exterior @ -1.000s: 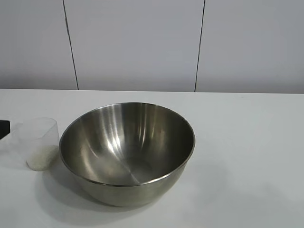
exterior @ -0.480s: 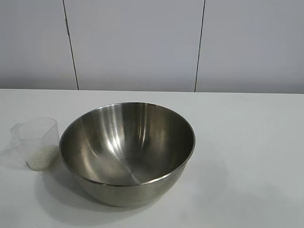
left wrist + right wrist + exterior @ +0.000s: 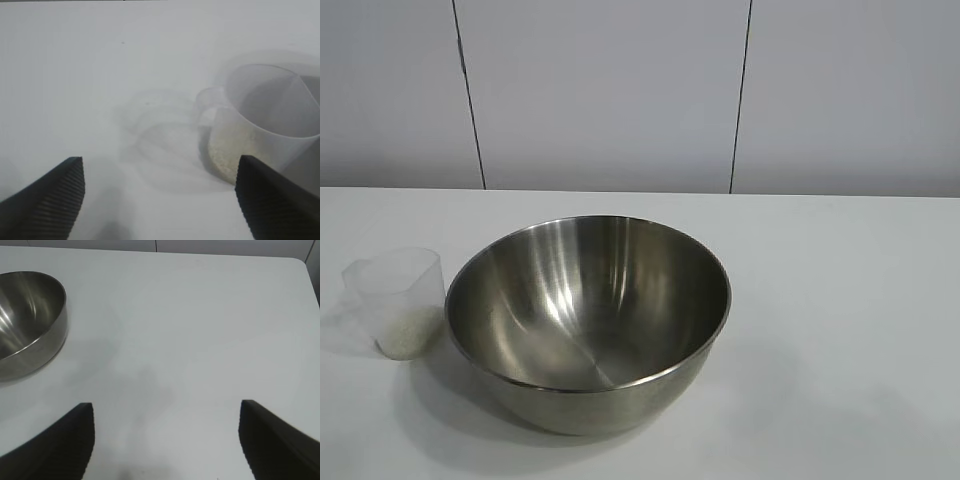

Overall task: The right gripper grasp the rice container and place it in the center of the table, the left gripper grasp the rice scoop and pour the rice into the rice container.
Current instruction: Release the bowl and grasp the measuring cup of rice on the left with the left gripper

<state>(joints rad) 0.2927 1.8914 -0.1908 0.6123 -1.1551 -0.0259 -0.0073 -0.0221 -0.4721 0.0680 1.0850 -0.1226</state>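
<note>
The steel rice container (image 3: pixel 588 320) stands on the white table (image 3: pixel 840 330), near the middle, and looks empty; it also shows in the right wrist view (image 3: pixel 27 322). The translucent rice scoop (image 3: pixel 398 300) stands upright just left of it, with rice (image 3: pixel 408 330) in its bottom; it also shows in the left wrist view (image 3: pixel 260 135). My left gripper (image 3: pixel 160 172) is open and empty, a short way back from the scoop, outside the exterior view. My right gripper (image 3: pixel 167 410) is open and empty over bare table, away from the container, also outside the exterior view.
A grey panelled wall (image 3: pixel 620 90) runs behind the table. The table's far edge and rounded corner (image 3: pixel 300 262) show in the right wrist view.
A dark tip of the left gripper at the left edge of the exterior view one second ago has gone out of that view. Scoop and container have not moved.
</note>
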